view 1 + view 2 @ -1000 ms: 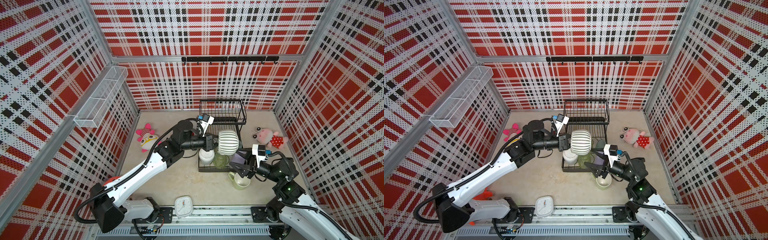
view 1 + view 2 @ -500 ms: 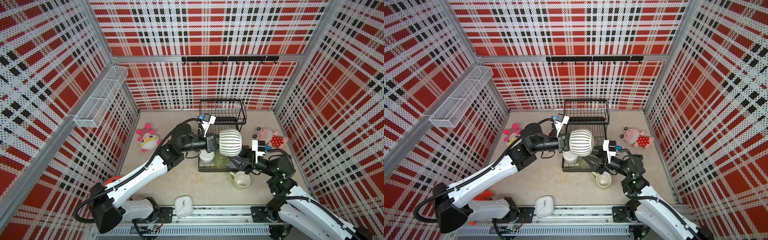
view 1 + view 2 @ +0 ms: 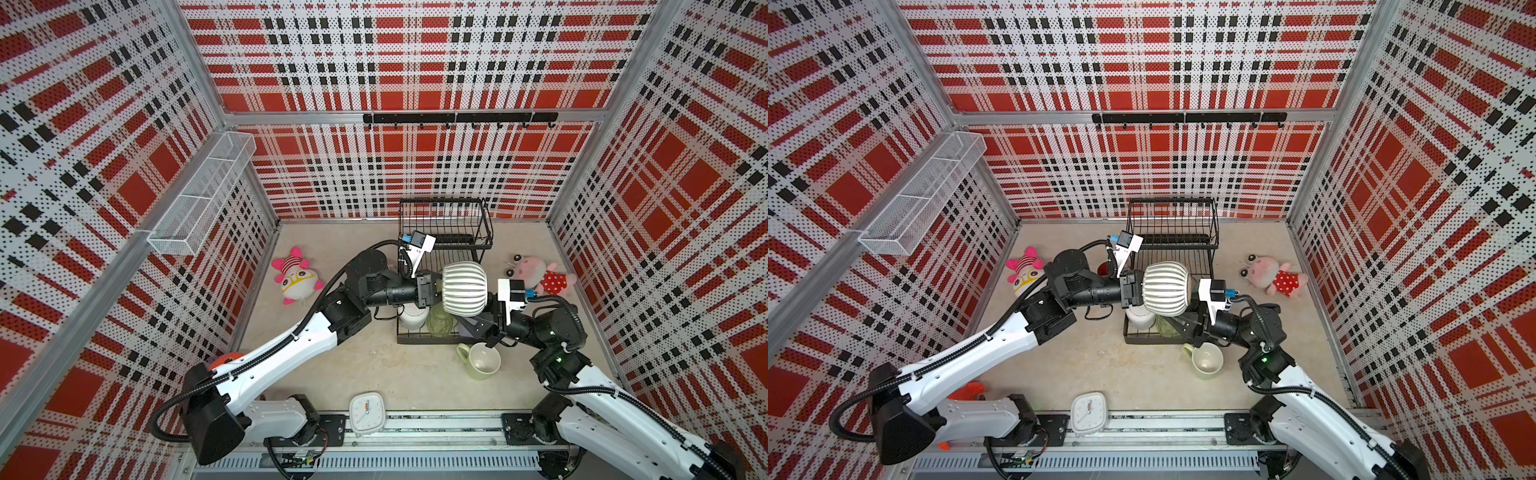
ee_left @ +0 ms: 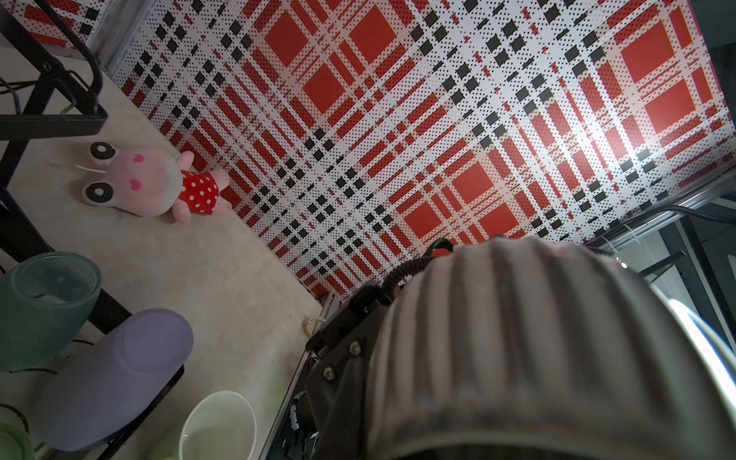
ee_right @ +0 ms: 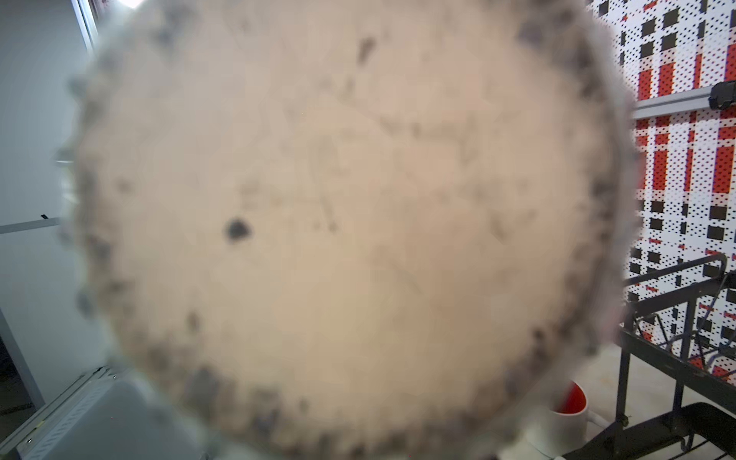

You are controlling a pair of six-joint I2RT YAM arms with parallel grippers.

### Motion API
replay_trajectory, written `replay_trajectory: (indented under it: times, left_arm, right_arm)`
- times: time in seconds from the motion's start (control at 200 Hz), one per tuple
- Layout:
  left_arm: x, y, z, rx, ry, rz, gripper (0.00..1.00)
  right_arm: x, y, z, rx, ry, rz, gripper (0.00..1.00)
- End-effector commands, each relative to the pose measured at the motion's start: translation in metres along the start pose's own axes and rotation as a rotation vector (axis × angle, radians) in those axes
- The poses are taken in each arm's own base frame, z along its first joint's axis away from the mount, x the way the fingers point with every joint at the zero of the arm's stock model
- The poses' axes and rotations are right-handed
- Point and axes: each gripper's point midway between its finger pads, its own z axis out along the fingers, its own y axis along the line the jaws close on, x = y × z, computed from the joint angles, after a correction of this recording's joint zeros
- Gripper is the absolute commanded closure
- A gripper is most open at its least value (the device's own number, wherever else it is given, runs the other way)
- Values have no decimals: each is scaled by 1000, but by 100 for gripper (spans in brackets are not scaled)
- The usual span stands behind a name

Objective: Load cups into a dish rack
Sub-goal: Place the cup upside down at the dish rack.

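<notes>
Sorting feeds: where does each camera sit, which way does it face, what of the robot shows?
Top views: high at the front, looking down on the dish rack; left arm, right arm show.
Left wrist: on the left arm, facing the plush toy past the ribbed mug; right-arm part shows.
Right wrist: on the right arm, facing the mug's blurred bottom; no robot part.
All share the mug.

1. White mesh wall basket: fixed high on the left wall.
2. Black hook rail: runs across the back wall.
3. Pink striped plush toy: lies on the beige floor near the left wall.
4. Pink plush in a red dotted dress: lies near the right wall.
5. White square clock: face up at the front edge.
6. Orange object: front left, mostly hidden.
7. Plaid perforated walls: red, black and white.
</notes>
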Motion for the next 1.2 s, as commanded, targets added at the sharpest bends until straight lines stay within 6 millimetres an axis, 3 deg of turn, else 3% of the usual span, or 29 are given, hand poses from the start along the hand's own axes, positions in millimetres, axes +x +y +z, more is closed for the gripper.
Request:
replay_trajectory:
  times: [0.0,0.261,0.521,0.571,0.646,0.762,0.822,1.067,1.193]
  left_arm:
    - [-6,-17,4,60,-24,37,100]
    - [1,-12,5,51,-5,32,100]
    - [-7,-5,-11,85,-59,11,100]
    - [-12,3,-16,59,-85,6,90]
    - [-17,19,-23,14,-112,-8,87]
    - [-18,32,-28,-8,-120,-19,45]
    - [-18,40,-31,-24,-124,-27,34]
    - [-24,71,-54,-83,-191,-67,23]
    - [-25,95,-72,-148,-236,-88,20]
  right_arm:
    - [-11,10,6,-45,-1,-37,68]
    - [-9,13,11,-84,33,-34,100]
    - [-2,6,15,-65,74,-20,100]
    - [3,1,19,-55,118,1,100]
    - [14,-6,25,-47,190,15,100]
    - [30,-16,31,-37,254,25,100]
    - [35,-20,32,-31,267,21,100]
    - [50,-39,33,52,313,2,100]
    - [53,-59,27,155,362,-10,100]
